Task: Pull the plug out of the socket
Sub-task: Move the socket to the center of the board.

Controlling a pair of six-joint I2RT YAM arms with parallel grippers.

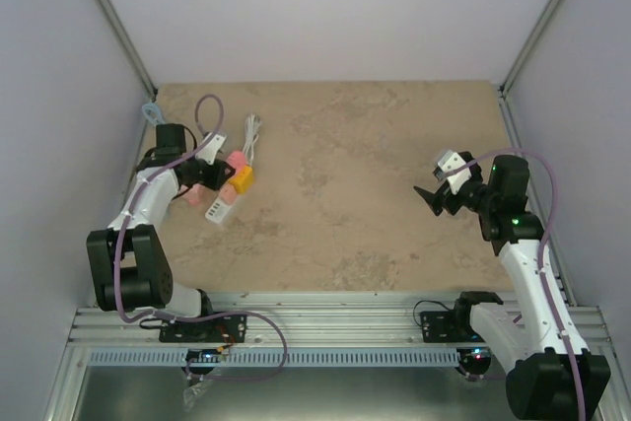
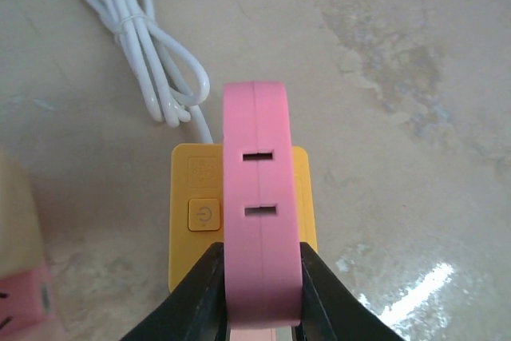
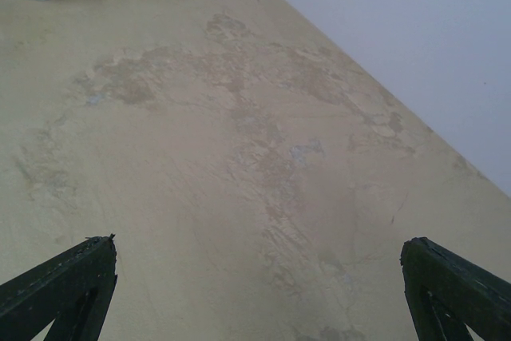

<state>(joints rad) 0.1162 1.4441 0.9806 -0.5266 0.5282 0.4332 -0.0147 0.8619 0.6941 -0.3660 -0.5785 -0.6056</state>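
We have the left end effector clamped shut on the pink plug, its fingers pinching the flat sides. That grip should let a straight pull free the plug from the yellow socket, at the desk's far left. The plug is a rounded slab with two slots. The right end effector hangs wide open and empty.

The power strip lies on the far left part of the table, running near to far. The plug sits over its far end, between the left gripper's fingers. The bundled cord lies just beyond. Another plug lies just left of the strip. The right gripper hangs over the right side, well apart.
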